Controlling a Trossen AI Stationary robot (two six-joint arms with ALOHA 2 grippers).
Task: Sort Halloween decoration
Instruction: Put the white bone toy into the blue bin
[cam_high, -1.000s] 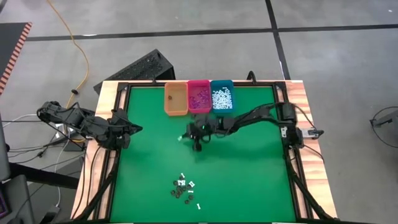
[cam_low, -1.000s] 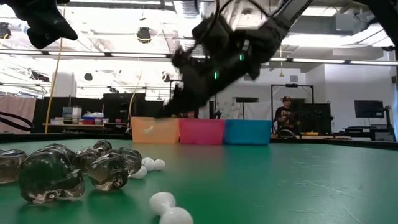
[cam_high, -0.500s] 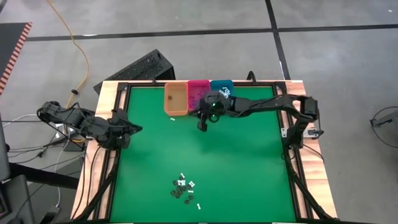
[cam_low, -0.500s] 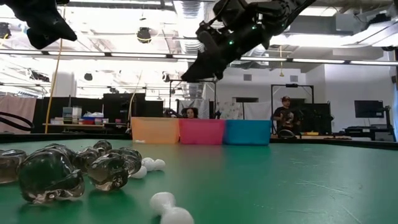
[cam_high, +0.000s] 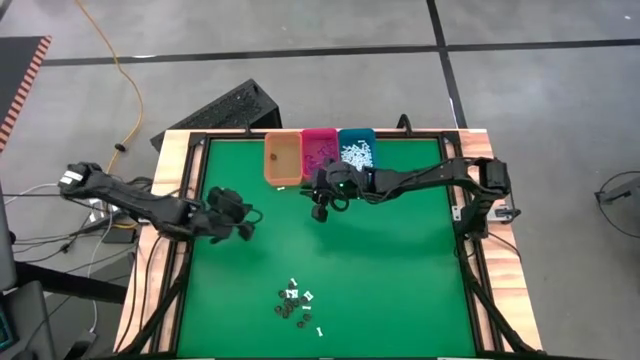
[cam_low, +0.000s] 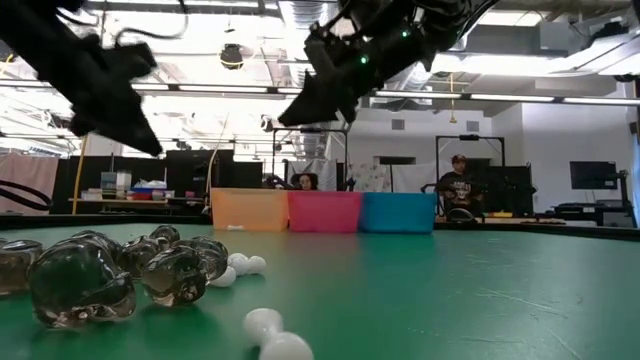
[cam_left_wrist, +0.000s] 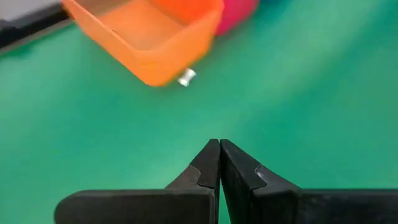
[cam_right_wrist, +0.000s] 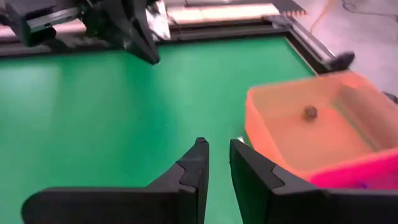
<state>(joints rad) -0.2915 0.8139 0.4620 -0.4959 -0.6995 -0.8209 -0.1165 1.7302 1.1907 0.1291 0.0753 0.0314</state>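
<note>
The Halloween decoration lies in a small pile near the mat's front edge, made of dark see-through pieces and white pieces. One white piece rests on the mat by the orange bin's near corner. My right gripper hangs above the mat just in front of the orange bin and pink bin. Its fingers stand a little apart with nothing between them. My left gripper is shut and empty, over the mat's left half.
A teal bin with white pieces stands to the right of the pink one at the far edge. The orange bin holds one dark piece. A black frame rims the green mat. A person sits in the room beyond.
My right gripper has risen and gone from mid-table toward the far edge, up to the bins. A white piece that was beside it now lies on the mat by the orange bin. My left gripper has swung from the left edge out over the mat and has sunk.
</note>
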